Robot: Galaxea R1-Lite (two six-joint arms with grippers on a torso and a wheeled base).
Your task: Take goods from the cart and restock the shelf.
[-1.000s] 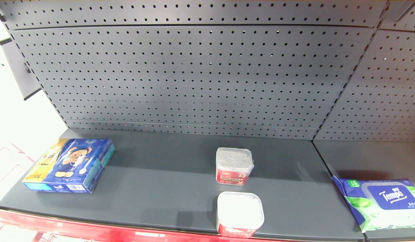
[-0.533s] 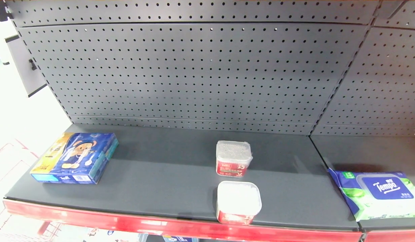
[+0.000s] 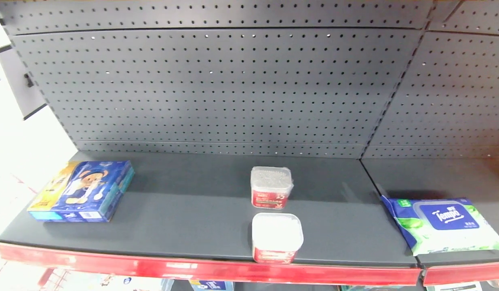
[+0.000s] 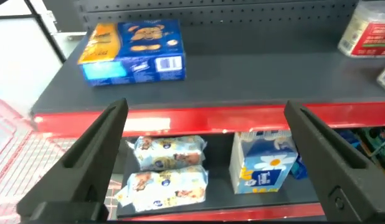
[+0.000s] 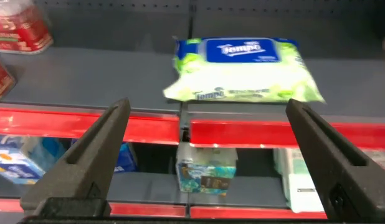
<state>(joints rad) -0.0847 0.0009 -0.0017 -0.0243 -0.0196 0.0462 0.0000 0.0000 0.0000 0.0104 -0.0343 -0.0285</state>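
The left gripper (image 4: 205, 111) and right gripper (image 5: 208, 106) gaped wide and empty before the dark grey metal shelf (image 3: 184, 210).

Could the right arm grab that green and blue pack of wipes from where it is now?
Probably yes. The right gripper is open and faces the pack of wipes, which lies near the front edge of the shelf with nothing in between.

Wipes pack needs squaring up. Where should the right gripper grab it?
Likely from above, right gripper closing on the wipes pack across its front and back edges, mid-length: it lies flat on the shelf, so only its sides are reachable.
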